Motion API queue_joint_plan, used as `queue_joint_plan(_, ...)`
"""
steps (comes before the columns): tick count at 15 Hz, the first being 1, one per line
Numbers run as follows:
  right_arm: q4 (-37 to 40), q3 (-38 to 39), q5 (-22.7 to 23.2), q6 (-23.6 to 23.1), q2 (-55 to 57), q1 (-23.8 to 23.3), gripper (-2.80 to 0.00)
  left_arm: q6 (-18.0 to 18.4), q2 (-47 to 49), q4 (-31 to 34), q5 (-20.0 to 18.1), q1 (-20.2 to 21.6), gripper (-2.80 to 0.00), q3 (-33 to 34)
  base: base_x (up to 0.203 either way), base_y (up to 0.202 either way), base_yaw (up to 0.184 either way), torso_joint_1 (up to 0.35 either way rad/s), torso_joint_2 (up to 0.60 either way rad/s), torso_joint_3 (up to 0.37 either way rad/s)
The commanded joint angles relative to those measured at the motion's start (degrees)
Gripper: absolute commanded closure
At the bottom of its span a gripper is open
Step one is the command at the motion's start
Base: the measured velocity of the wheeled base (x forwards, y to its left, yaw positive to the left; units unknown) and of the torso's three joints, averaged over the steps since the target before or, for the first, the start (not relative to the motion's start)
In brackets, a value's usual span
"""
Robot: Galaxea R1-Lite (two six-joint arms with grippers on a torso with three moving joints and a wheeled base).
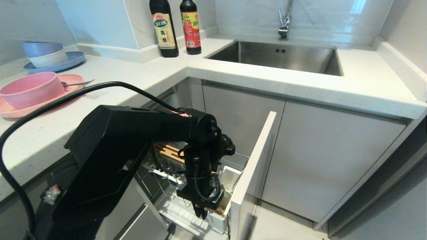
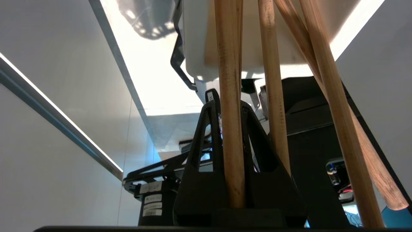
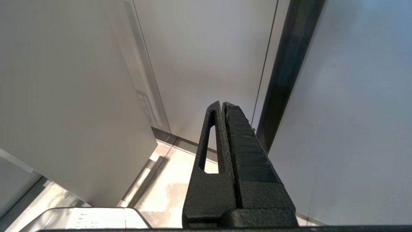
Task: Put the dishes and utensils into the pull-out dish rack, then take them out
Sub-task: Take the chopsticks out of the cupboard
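**Mia:** White speckled countertop (image 1: 300, 83) wraps the corner, with a steel sink (image 1: 277, 55) and two sauce bottles (image 1: 175, 26) at the back. What does the head view give for the task's things?

**Tom:** The pink plate (image 1: 71, 80) lies on the counter at the left with the pink bowl (image 1: 30, 89) on it and the spoon (image 1: 78, 83) resting on its rim. Below, the pull-out dish rack (image 1: 186, 213) stands drawn out behind its grey front (image 1: 253, 173). The left gripper (image 1: 202, 213) points down at the white utensil cup (image 1: 227, 191).

**Mia:** And the left wrist view?

**Tom:** Its fingers (image 2: 257, 145) are pressed against one of the chopsticks (image 2: 230, 129); three other sticks lean alongside, all with their far ends inside the cup (image 2: 196, 42). So it's clamped on one stick, not a pair.

**Mia:** Loading or unloading?

**Tom:** I can't say for sure. The plate and bowl on the counter could mean either.

**Mia:** How to do it well?

**Tom:** If lifting out, I'd pull straight along the stick's length so it clears the cup rim without dragging its neighbours. If placing, release only once the end is well inside the cup.

**Mia:** Right wrist view?

**Tom:** The right gripper (image 3: 222, 108) hangs beside plain cabinet panels (image 3: 209, 64), fingers together and holding nothing.
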Motion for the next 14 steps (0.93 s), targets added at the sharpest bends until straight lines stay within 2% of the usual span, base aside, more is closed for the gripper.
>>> queue_joint_plan(1, 0.0, 0.1, 0.0, 0.0, 0.0, 0.0, 0.00, -0.1, -0.4, 1.2, 0.0, -0.4, 0.00, -0.1, 0.000, 0.000, 0.000, 0.000, 0.00, 0.000)
queue_joint_plan(9, 0.0, 0.1, 0.0, 0.0, 0.0, 0.0, 0.00, -0.6, -8.4, 8.1, 0.0, -3.3, 0.00, 0.0, 0.000, 0.000, 0.000, 0.000, 0.00, 0.000)
queue_joint_plan(14, 0.0, 0.1, 0.0, 0.0, 0.0, 0.0, 0.00, -2.8, -10.6, 8.2, 0.8, -3.6, 0.00, 0.0, 0.000, 0.000, 0.000, 0.000, 0.00, 0.000)
